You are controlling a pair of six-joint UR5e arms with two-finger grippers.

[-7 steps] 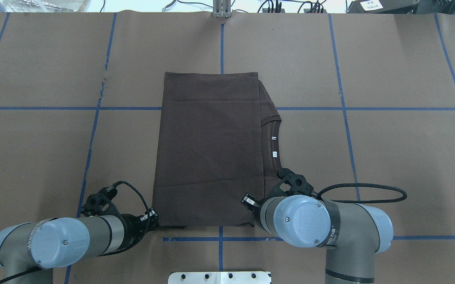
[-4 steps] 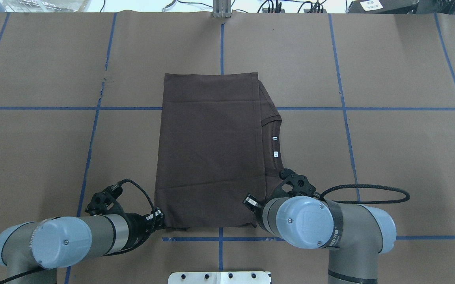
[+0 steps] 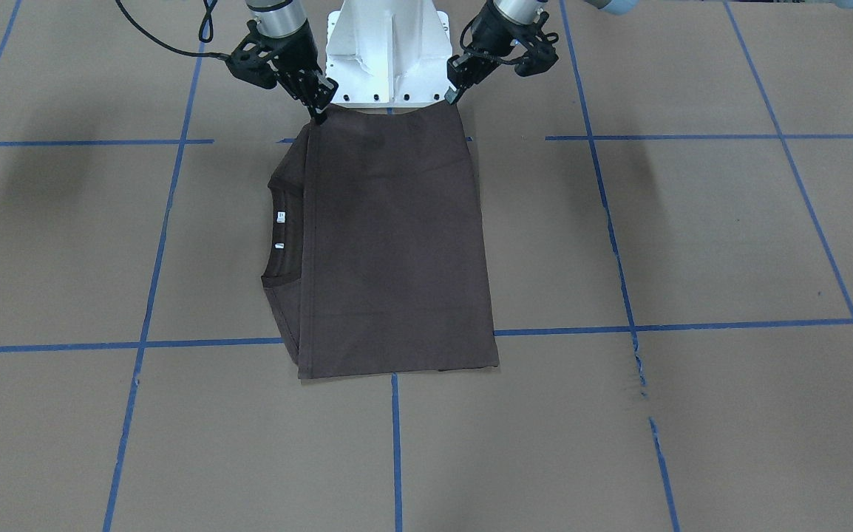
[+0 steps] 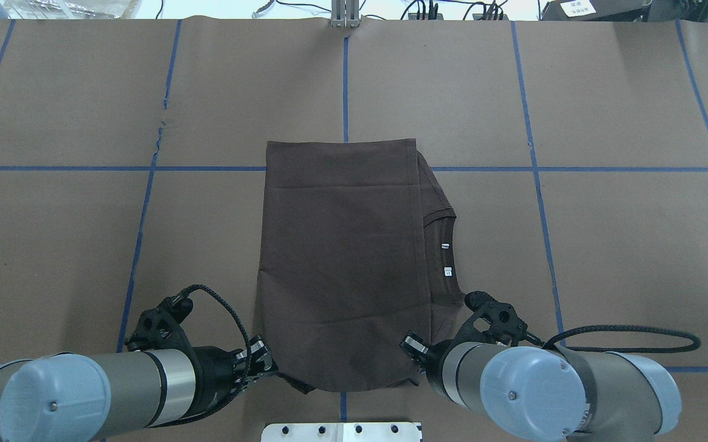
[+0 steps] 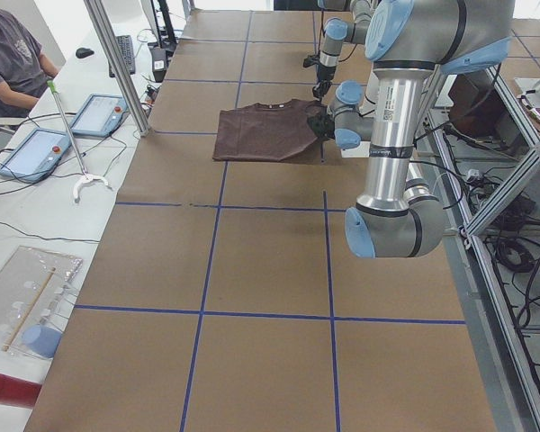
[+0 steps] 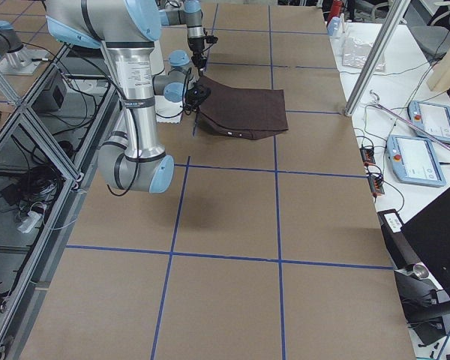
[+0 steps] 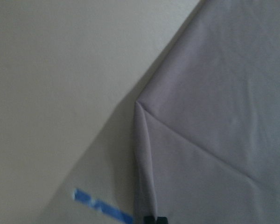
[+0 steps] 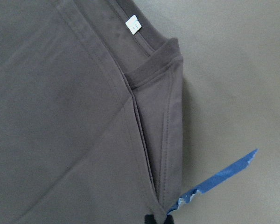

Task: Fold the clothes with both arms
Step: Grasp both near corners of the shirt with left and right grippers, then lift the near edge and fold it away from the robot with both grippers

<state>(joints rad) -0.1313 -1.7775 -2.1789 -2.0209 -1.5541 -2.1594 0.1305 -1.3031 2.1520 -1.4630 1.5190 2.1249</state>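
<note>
Tabletop (image 4: 84,245), T-shirt (image 4: 342,258), left claw (image 3: 453,96), right claw (image 3: 318,111)

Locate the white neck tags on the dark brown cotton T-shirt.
Overhead view: white neck tags sit inside the ribbed collar at the right edge of the folded dark brown T-shirt, just beyond the right gripper.

Brown papered surface (image 4: 605,245) with a blue tape (image 4: 345,80) grid, folded shirt (image 4: 342,264) lying across one line.
</note>
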